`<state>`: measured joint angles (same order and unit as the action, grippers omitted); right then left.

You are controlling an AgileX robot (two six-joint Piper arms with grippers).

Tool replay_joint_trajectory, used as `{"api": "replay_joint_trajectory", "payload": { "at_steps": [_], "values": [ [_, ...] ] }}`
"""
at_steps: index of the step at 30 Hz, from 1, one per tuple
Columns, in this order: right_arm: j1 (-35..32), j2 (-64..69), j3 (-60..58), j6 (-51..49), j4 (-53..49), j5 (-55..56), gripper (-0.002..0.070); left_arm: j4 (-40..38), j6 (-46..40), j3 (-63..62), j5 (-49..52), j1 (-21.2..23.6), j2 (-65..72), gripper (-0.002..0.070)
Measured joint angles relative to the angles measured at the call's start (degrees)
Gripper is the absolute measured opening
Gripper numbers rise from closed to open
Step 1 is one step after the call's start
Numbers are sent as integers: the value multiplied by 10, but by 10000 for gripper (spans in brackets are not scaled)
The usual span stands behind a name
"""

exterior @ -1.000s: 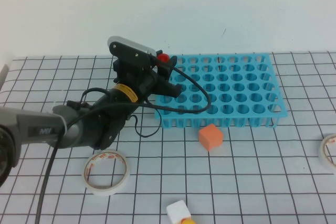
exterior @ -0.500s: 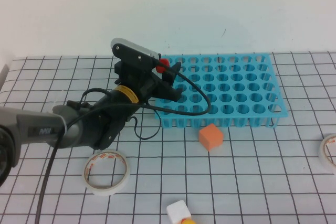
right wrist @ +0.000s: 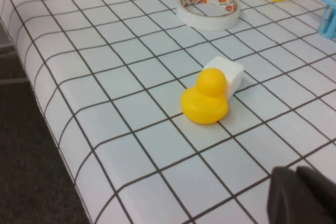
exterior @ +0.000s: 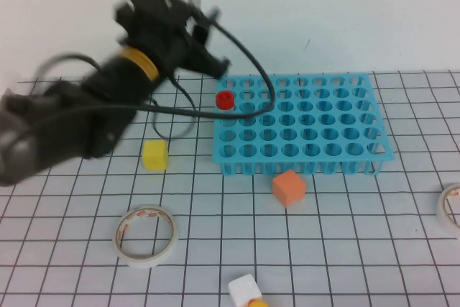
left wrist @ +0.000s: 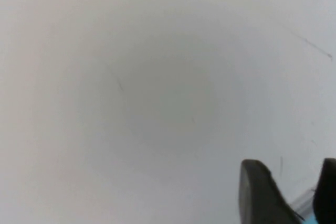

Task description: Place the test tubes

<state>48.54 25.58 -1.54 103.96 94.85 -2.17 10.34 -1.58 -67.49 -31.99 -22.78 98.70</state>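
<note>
Red-capped test tube (exterior: 225, 100) upright in blue plastic rack (exterior: 305, 168), left end effector (left wrist: 294, 195) above, parted, right end effector (right wrist: 302, 195) closed over table (right wrist: 131, 77)

Sky-blue rack (exterior: 302, 116), taken as landmark, with a red test tube cap (exterior: 225, 100) at its left edge. Orange cube (exterior: 288, 188) just in front of the rack; yellow cube (exterior: 154, 155) to its left. White tape roll (exterior: 146, 236) with red lettering, farther in front and left. Yellow duck (right wrist: 206, 98) against a white block (right wrist: 228, 74), well in front. Table (exterior: 359, 235): white with a thin black grid. Left gripper (left wrist: 292, 195) and right gripper (right wrist: 297, 195): black; yellow band (exterior: 136, 62) on the left arm.
</note>
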Motion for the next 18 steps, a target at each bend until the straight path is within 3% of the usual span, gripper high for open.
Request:
{"api": "replay_joint_trajectory", "payload": {
  "at_steps": [1,4,13,18],
  "values": [
    [0,0,0,0,0,0,-1,-20,-42,0,28,0,-49,103],
    [0,0,0,0,0,0,-1,-44,-106,0,72,0,-123,31],
    [0,0,0,0,0,0,-1,-65,-174,0,268,0,-368,1],
    [0,0,0,0,0,0,-1,-66,-179,15,308,0,-506,0]
  ]
}}
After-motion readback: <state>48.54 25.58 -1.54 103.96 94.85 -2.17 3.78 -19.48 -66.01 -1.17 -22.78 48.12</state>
